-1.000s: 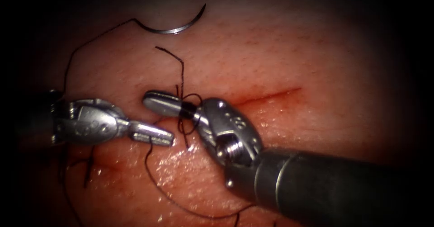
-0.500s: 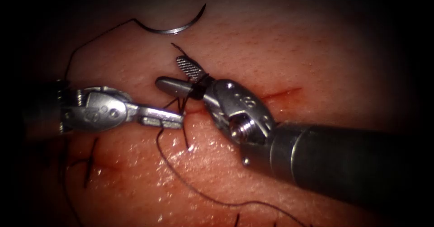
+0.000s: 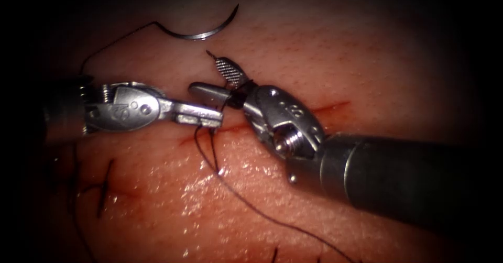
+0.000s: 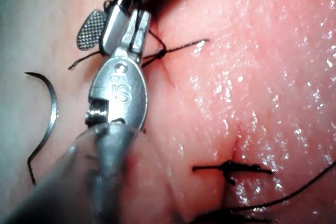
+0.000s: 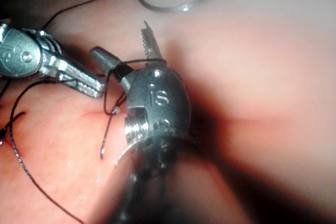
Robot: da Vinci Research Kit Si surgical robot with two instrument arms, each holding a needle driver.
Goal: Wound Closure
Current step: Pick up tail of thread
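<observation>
Left tool point(image 3: 201, 117) level, clamped on thread point(image 3: 207, 148), right tool point(image 3: 220, 82) angled, jaws spread, thread-wrapped

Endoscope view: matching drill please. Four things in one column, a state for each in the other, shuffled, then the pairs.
1. needle
2. left tool
3. right tool
4. finished stitch

A. jaws open, thread wound round them
B. lies free on the tissue, held by neither tool, not in the tissue
C. jaws shut on thread just above the cut
D. knotted, short ends sticking out

Pairs: 1-B, 2-C, 3-A, 4-D
</observation>
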